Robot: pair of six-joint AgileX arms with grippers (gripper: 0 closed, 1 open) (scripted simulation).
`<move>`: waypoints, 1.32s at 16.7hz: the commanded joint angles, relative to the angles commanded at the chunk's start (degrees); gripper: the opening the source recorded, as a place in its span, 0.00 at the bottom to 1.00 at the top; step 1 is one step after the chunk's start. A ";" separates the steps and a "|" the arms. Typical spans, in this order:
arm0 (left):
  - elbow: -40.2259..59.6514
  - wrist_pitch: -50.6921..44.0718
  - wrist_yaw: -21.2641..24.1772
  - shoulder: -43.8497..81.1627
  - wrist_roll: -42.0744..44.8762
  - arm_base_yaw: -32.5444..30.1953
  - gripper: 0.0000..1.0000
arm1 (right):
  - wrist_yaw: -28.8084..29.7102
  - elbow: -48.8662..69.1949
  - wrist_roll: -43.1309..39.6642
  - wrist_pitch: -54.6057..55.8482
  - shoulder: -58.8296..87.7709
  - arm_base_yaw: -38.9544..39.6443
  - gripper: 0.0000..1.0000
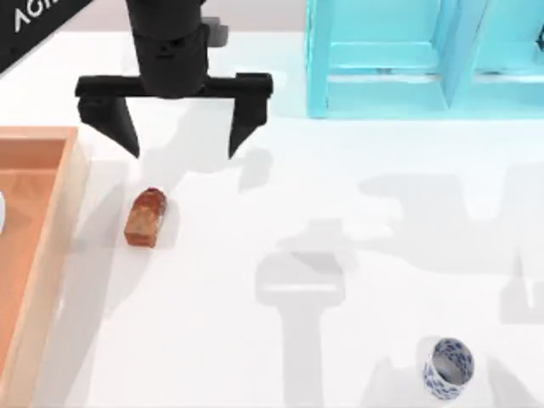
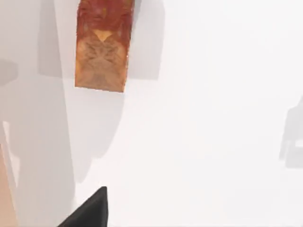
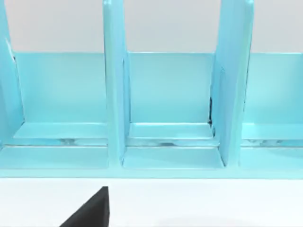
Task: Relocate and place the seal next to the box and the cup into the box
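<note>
Black and angular, the left gripper (image 1: 181,140) hangs high over the far-left part of the table (image 1: 340,212), its two tapered fingers spread wide with nothing between them. At the left edge sits the box (image 1: 61,204), a shallow wooden tray with an orange-brown floor and lighter tan raised rims. Just to its right, apart from the rim, lies the seal (image 1: 146,218), a reddish-brown mottled block with a rounded top, on its side on the smooth white tabletop; the left wrist view shows its grainy marbled face (image 2: 102,45). Far back right of centre stands a glossy turquoise shelf (image 1: 425,55) of flat panels and upright dividers. Near right, the cup (image 1: 448,367), white with blue pattern, stands well apart from the box.
</note>
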 joint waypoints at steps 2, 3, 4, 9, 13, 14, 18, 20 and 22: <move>8.01 -2.47 0.04 5.83 -7.10 -7.14 1.00 | 0.00 0.00 0.00 0.00 0.00 0.00 1.00; 12.74 -3.78 0.07 8.95 -11.13 -11.23 1.00 | 0.00 0.00 0.00 0.00 0.00 0.00 1.00; 17.63 -5.09 0.12 12.10 -15.35 -15.48 1.00 | 0.00 0.00 0.00 0.00 0.00 0.00 1.00; 38.20 -10.25 0.35 25.43 -34.38 -34.47 1.00 | 0.00 0.00 0.00 0.00 0.00 0.00 1.00; 44.60 -11.85 0.34 30.28 -40.77 -40.83 1.00 | 0.00 0.00 0.00 0.00 0.00 0.00 1.00; 44.75 -11.89 0.33 30.40 -40.91 -40.98 1.00 | 0.00 0.00 0.00 0.00 0.00 0.00 1.00; 44.37 -11.89 0.33 30.19 -40.79 -40.32 1.00 | 0.00 0.00 0.00 0.00 0.00 0.00 1.00; 46.32 -12.41 0.34 31.58 -40.51 -40.59 1.00 | 0.00 0.00 0.00 0.00 0.00 0.00 1.00; 50.30 -13.52 0.39 34.38 -40.60 -40.71 1.00 | 0.00 0.00 0.00 0.00 0.00 0.00 1.00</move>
